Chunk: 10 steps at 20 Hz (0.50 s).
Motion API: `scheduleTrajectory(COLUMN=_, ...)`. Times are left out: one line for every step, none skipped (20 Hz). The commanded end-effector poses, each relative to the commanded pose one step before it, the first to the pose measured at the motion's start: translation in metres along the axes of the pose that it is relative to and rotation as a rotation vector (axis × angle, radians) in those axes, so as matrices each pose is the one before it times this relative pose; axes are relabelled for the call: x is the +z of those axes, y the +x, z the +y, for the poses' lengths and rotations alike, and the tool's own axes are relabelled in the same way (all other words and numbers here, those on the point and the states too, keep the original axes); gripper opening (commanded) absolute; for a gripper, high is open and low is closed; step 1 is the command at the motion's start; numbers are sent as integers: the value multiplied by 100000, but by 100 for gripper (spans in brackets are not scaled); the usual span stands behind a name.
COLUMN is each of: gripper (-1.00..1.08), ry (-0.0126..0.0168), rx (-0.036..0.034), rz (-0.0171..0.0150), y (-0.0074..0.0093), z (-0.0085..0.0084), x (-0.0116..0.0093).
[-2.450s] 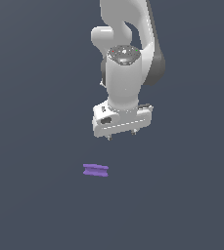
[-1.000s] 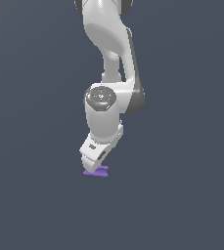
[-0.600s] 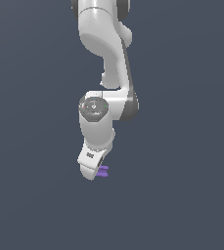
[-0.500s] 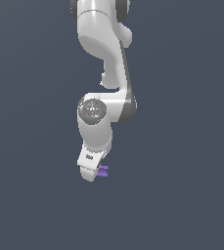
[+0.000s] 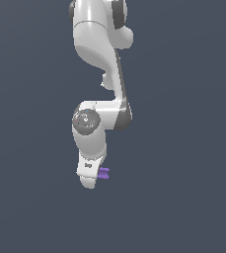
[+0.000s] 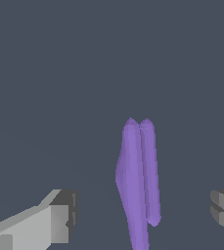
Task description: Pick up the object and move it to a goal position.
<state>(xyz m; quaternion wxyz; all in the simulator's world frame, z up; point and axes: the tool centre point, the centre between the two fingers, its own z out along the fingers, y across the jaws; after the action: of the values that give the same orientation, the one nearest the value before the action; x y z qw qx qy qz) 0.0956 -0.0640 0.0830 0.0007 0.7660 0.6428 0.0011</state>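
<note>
The object (image 6: pixel 137 181) is a small flat purple piece with a groove along its length, lying on the dark grey floor. In the wrist view it lies between my two fingertips (image 6: pixel 63 216), closer to the other finger's side but touching neither. My gripper (image 6: pixel 144 215) is open, with wide gaps on both sides of the piece. In the exterior view the gripper (image 5: pixel 89 182) hangs low at the floor, seen edge-on. Only one end of the object (image 5: pixel 104 173) shows past the hand, on the exterior view's right.
The white arm (image 5: pixel 97 59) reaches down from the top of the exterior view, with its elbow joint (image 5: pixel 87 120) above the hand. A plain dark grey floor (image 5: pixel 183 197) lies all around.
The arm has swung over the purple piece and lowered to the floor. The hand turned edge-on and drifted slightly to the exterior view's left, covering most of the piece.
</note>
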Motion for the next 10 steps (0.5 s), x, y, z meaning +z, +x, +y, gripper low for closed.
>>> scheduleTrajectory(gripper=100, ry=85, rx=-3185, rz=-37, y=-276, z=160, x=346)
scheduleTrajectory(gripper=100, ry=39, rx=-913, rz=-12, y=-91, z=40, x=110)
scheduleTrajectory(gripper=100, ry=33, rx=-787, rz=-9, y=-82, z=34, x=95)
scheduleTrajectory(gripper=100, ry=28, rx=-669, rz=-8, y=-67, z=28, x=81)
scheduleTrajectory(gripper=100, ry=23, rx=-545, rz=-6, y=-56, z=22, x=66)
scheduleTrajectory(gripper=100, ry=18, rx=-425, rz=-4, y=-43, z=17, x=51)
scheduleTrajectory(gripper=100, ry=13, rx=-301, rz=-3, y=-33, z=12, x=37)
scheduleTrajectory(gripper=100, ry=8, rx=-183, rz=-2, y=-18, z=7, x=22)
scheduleTrajectory(gripper=100, ry=3, rx=-69, rz=-1, y=0, z=2, x=8)
scheduleTrajectory(gripper=100, ry=23, rx=431, rz=-3, y=8, z=-26, x=-22)
